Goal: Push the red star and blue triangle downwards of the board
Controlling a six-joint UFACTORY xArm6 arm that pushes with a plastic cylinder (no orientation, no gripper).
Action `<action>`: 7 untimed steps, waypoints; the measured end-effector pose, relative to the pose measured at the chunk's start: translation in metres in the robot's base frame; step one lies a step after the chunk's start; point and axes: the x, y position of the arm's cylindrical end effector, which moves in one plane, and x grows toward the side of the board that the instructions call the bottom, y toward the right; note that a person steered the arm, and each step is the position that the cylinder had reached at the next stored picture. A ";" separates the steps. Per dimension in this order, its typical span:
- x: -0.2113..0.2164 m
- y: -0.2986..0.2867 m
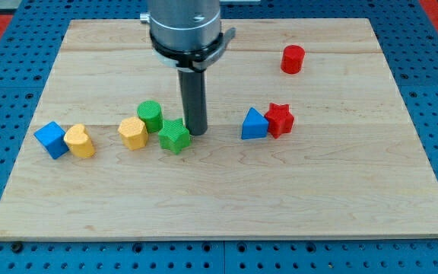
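The red star lies right of the board's middle, touching the blue triangle on its left side. My tip rests on the board just right of the green star, nearly touching it. The tip is a short way left of the blue triangle, with bare wood between them. The rod rises from the tip to the arm's grey collar at the view's top.
A green cylinder and a yellow hexagon-like block sit left of the green star. A blue cube and a yellow heart lie at far left. A red cylinder stands at upper right. The wooden board sits on a blue pegboard.
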 end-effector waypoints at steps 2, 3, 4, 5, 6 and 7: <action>-0.057 0.043; -0.050 0.146; -0.022 0.142; -0.013 0.084; -0.011 0.082; -0.024 0.076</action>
